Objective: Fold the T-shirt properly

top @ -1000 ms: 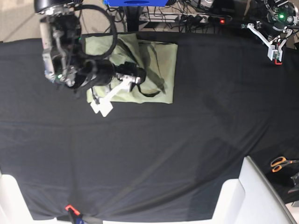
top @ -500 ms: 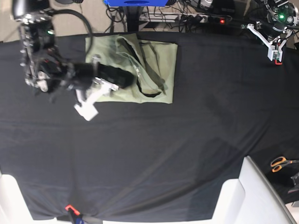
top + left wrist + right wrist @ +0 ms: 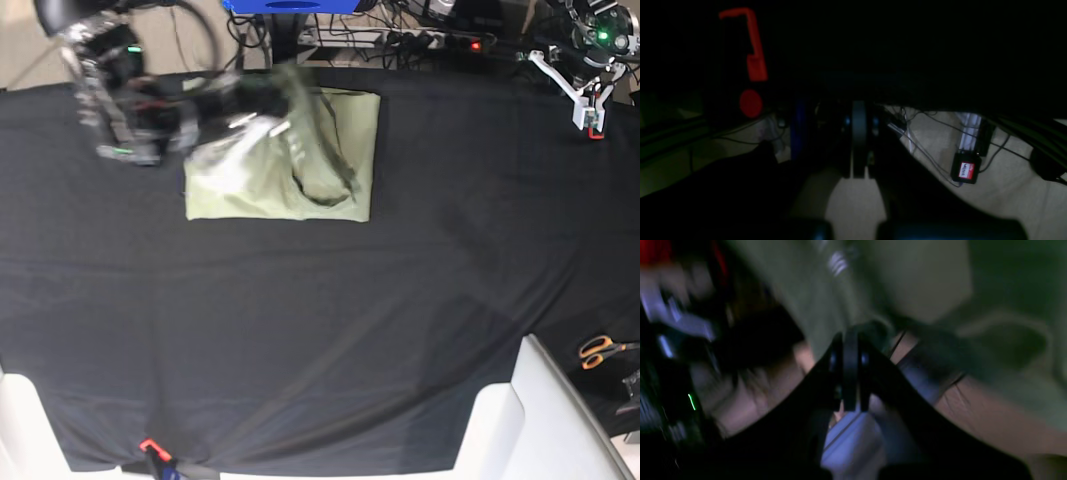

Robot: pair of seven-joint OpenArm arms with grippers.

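The pale sage-green T-shirt (image 3: 330, 150) lies folded into a rough rectangle at the back left of the black table cloth (image 3: 330, 320), collar and folds rumpled on top. My right gripper (image 3: 235, 135) is a motion-blurred smear over the shirt's left part. In the right wrist view the right gripper (image 3: 848, 336) has its jaws together, with blurred green cloth (image 3: 907, 280) just beyond the tips; I cannot tell if it touches the cloth. My left gripper (image 3: 590, 118) hangs over the table's back right corner, and its jaws (image 3: 858, 110) are shut and empty.
Orange-handled scissors (image 3: 600, 350) lie off the right edge. White furniture (image 3: 545, 420) stands at the front right and front left corners. Cables and a power strip (image 3: 440, 40) run behind the table. A blue object (image 3: 290, 5) sits at the back.
My right arm swung from the front left of the shirt down and back over its left part. The shirt's upper left looks disturbed under the blur. The left arm has not moved.
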